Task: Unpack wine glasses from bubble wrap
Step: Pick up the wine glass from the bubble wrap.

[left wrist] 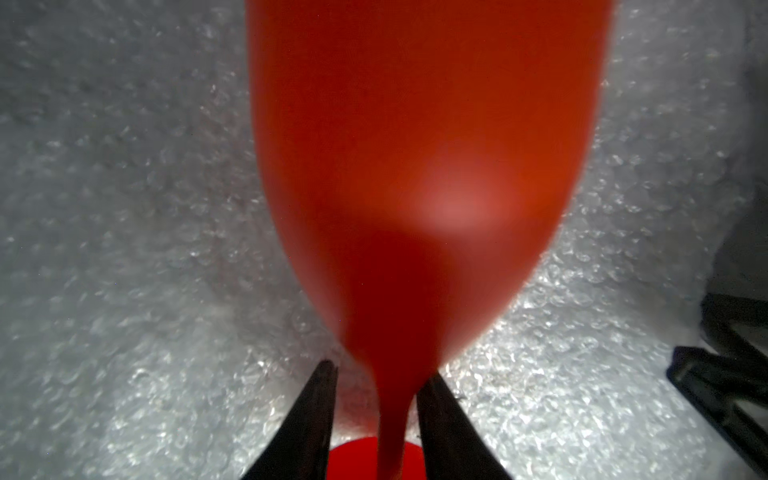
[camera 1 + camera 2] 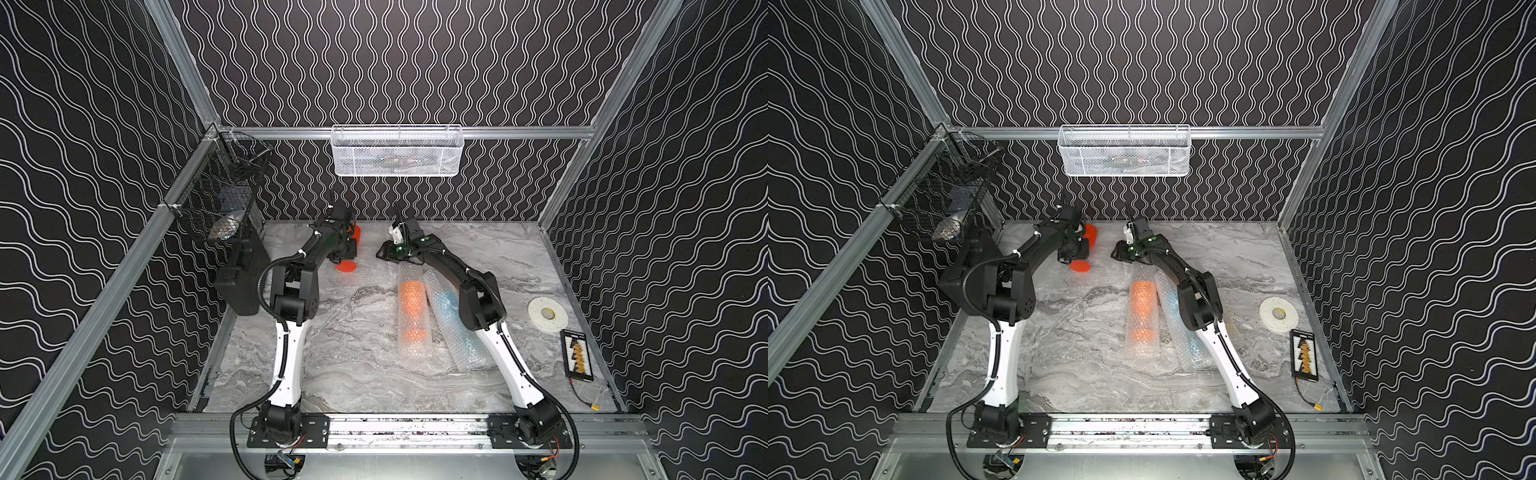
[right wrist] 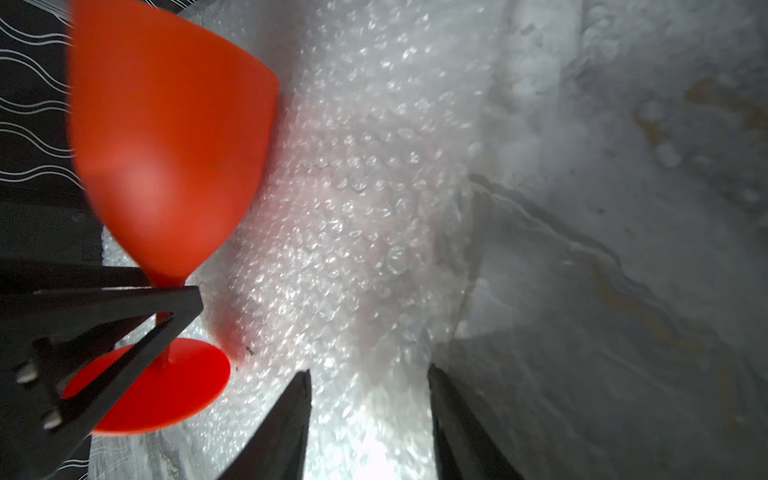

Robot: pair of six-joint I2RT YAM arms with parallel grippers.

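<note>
The red wine glass (image 2: 355,235) (image 2: 1091,235) lies on its side on a flat sheet of bubble wrap (image 2: 365,276) at the back of the table, its foot (image 2: 346,266) toward the front. My left gripper (image 2: 347,251) (image 1: 380,372) straddles its thin stem; one finger touches the stem and a gap shows at the other. My right gripper (image 2: 380,252) (image 3: 369,370) hovers open just right of the glass (image 3: 166,145), over the sheet (image 3: 353,208), nothing between its fingers. Two wrapped rolls lie mid-table, one showing orange (image 2: 411,316), one light blue (image 2: 451,320).
A white tape roll (image 2: 547,313) and a black board with yellow connectors (image 2: 577,355) lie at the right edge. A white mesh basket (image 2: 397,151) hangs on the back rail, a black wire basket (image 2: 220,195) on the left rail above a black box (image 2: 245,274).
</note>
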